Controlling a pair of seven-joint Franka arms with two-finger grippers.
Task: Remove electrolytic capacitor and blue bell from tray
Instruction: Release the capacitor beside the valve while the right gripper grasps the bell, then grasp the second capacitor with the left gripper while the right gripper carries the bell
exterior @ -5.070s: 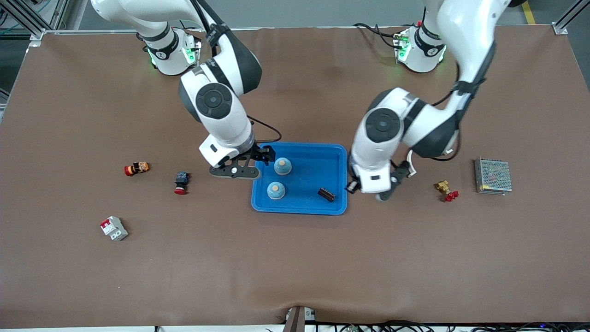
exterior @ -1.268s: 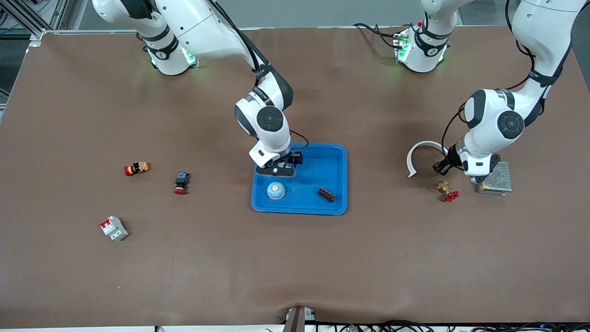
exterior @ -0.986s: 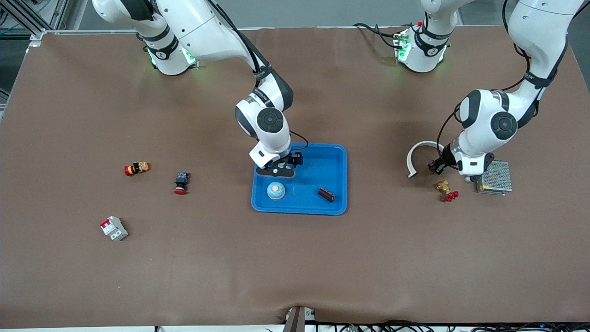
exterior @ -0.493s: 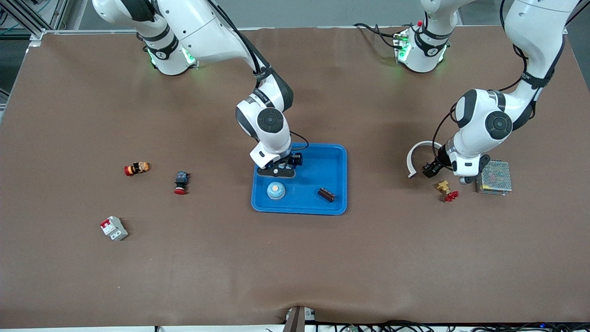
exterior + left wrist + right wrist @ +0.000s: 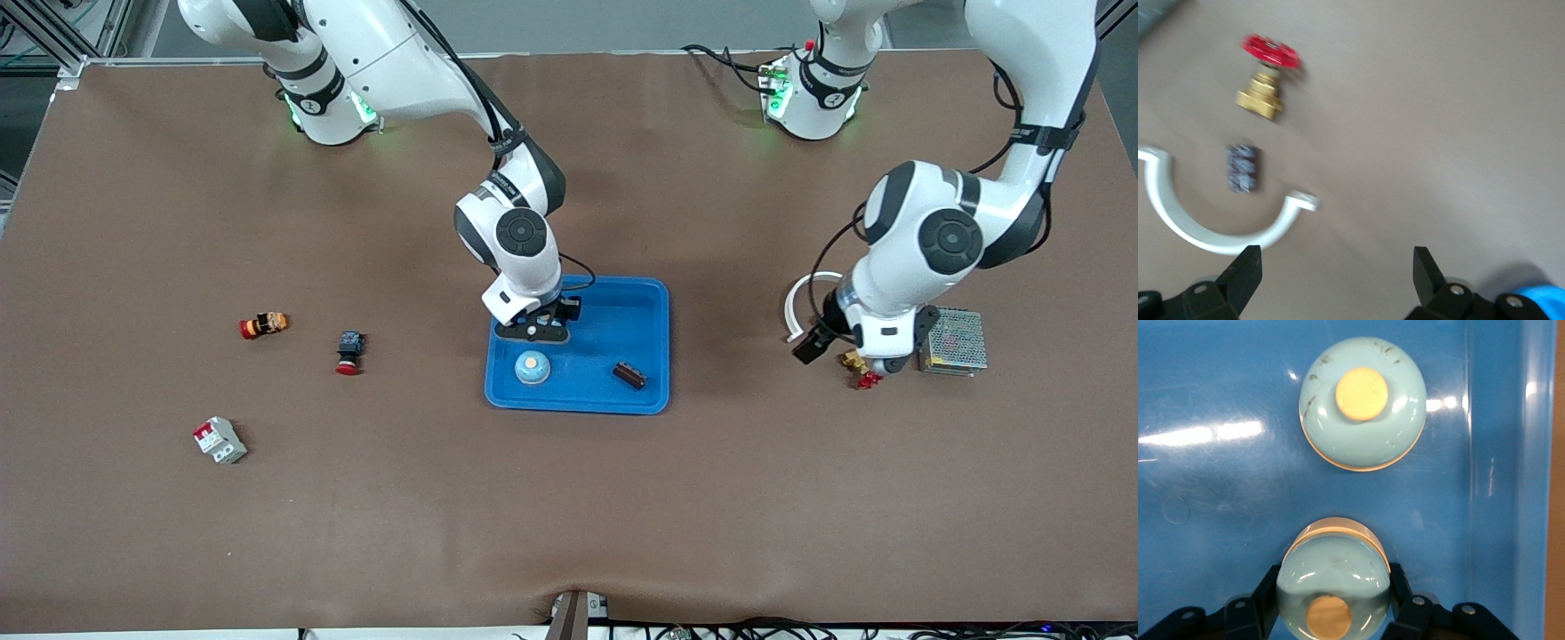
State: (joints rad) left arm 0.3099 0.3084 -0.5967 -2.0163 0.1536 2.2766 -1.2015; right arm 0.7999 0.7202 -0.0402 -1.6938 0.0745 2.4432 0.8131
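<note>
My right gripper (image 5: 1331, 613) is down in the blue tray (image 5: 636, 307), pinching one pale blue bell (image 5: 1333, 587) — a second bell (image 5: 1363, 401) sits just beside it. My left gripper (image 5: 1335, 280), fingers spread wide, hangs over the small dark capacitor (image 5: 1242, 168), beside the white clamp (image 5: 1211, 230) and brass valve (image 5: 1265, 83), well apart from the tray.

Brass valve (image 5: 855, 360) beside mesh-covered power supply (image 5: 952, 340).

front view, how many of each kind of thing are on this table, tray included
bells: 2
dark capacitors: 2
red-capped push buttons: 2
circuit breaker: 1
brass valve: 1
white curved clip: 1
mesh-cased power supply: 1
blue tray: 1
total: 11
</note>
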